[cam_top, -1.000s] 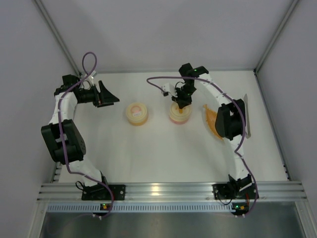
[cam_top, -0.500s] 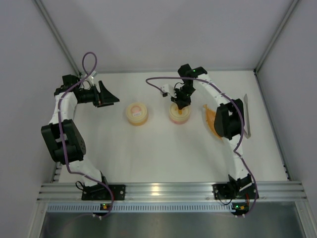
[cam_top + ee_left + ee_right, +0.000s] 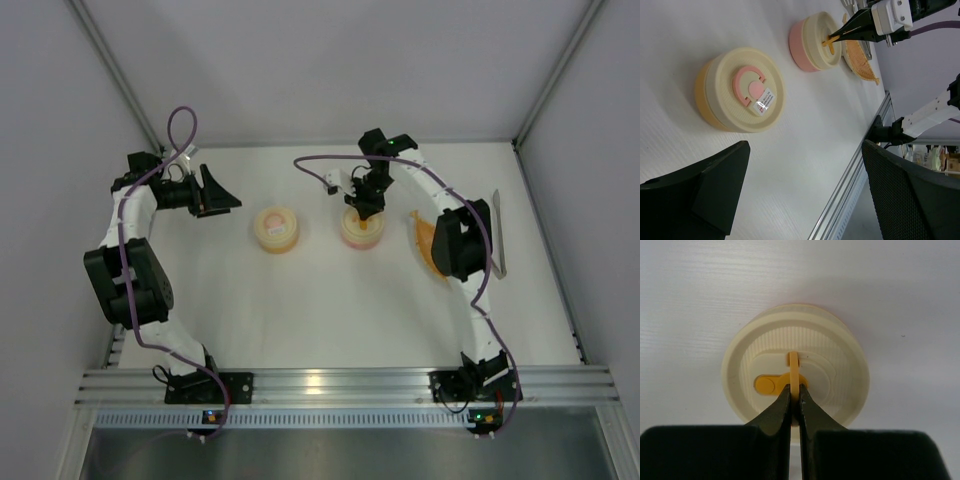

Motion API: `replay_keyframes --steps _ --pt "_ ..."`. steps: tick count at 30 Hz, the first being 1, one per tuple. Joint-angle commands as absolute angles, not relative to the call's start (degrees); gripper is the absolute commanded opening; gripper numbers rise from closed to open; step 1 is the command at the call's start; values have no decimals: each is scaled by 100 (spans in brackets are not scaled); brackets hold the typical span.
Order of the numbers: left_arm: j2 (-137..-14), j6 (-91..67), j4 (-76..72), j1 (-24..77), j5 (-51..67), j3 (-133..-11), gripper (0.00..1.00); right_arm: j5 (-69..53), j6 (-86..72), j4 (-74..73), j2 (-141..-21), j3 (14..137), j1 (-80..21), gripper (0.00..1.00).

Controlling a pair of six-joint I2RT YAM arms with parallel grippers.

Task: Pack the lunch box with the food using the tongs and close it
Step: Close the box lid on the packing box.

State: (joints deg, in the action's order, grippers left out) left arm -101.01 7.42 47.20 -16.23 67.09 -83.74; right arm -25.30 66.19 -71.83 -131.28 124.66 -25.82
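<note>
The pink round container [image 3: 361, 234] of the lunch box stands at mid-table with its cream lid [image 3: 840, 355] on. My right gripper [image 3: 794, 389] is shut on the lid's upright yellow ring handle [image 3: 794, 365], coming down from above [image 3: 362, 208]. A second round container [image 3: 277, 229], orange with a cream lid and a pink handle [image 3: 751, 85], stands to its left. My left gripper [image 3: 805, 150] hangs open and empty at the far left [image 3: 226, 197], pointing at that container. Slim grey tongs [image 3: 498, 232] lie at the right, partly behind the right arm. The food is hidden.
An orange boat-shaped tray [image 3: 424, 243] lies just right of the pink container, half under the right arm. Purple cables loop over both arms. White walls close in the table on the left, the right and the far side, with an aluminium rail [image 3: 330, 382] along the near edge.
The right gripper, shut on the yellow handle, has shifted very slightly. Both containers and the left arm stand almost as before.
</note>
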Motion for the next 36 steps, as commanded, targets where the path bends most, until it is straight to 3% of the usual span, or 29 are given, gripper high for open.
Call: replay_keyframes --steps 1,24,36 --pt "-10116 923 4772 -1635 6961 -8350 98 -2523 6680 -7330 -13192 12762 -2751 0" --pt "-10134 1099 4974 -1635 6935 -8437 98 -2759 6460 -7813 -13456 12674 -2777 0" --pt "-10108 1468 5432 -1635 6847 -8622 98 -3155 6232 -7410 -12307 11076 -2821 0"
